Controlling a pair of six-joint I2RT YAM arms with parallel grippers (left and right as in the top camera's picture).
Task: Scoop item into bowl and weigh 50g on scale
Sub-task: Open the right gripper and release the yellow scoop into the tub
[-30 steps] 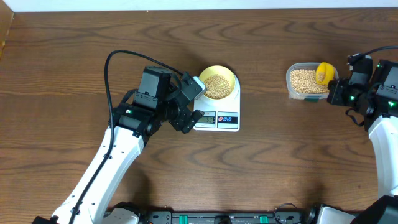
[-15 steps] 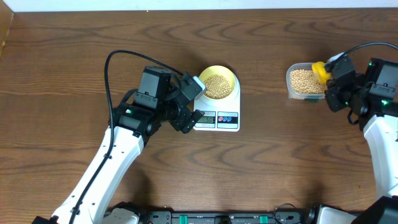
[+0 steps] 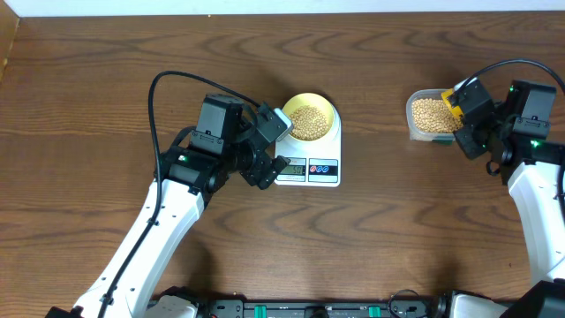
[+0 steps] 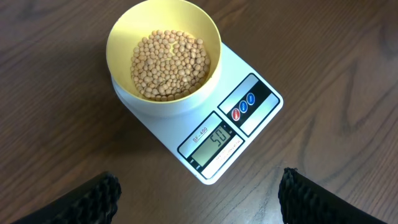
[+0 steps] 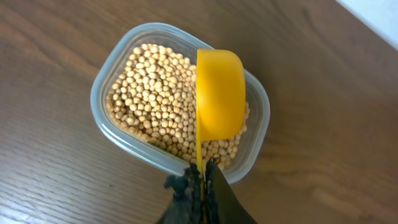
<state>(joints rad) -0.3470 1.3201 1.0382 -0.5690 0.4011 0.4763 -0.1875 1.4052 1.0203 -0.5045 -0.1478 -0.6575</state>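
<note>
A pale yellow bowl [image 3: 311,117] [image 4: 163,57] holding tan beans [image 4: 168,65] stands on the white scale [image 3: 308,166] [image 4: 227,130], whose display [image 4: 217,142] reads 50. My left gripper [image 3: 265,150] [image 4: 198,202] hovers open just left of the scale, nothing between its fingers. My right gripper [image 3: 466,119] [image 5: 201,177] is shut on the handle of a yellow scoop [image 5: 219,99] [image 3: 455,98], turned on its side above a clear tub [image 5: 127,140] [image 3: 411,117] full of beans [image 5: 155,102].
Brown wood table [image 3: 397,230] all around. The tub sits near the right edge, close to the right arm [image 3: 534,177]. The left arm [image 3: 159,230] with its black cable [image 3: 168,79] reaches from the lower left toward the scale.
My right gripper has turned the yellow scoop in place above the tub, tipping it onto its side. The left arm, the bowl and the scale have stayed still.
</note>
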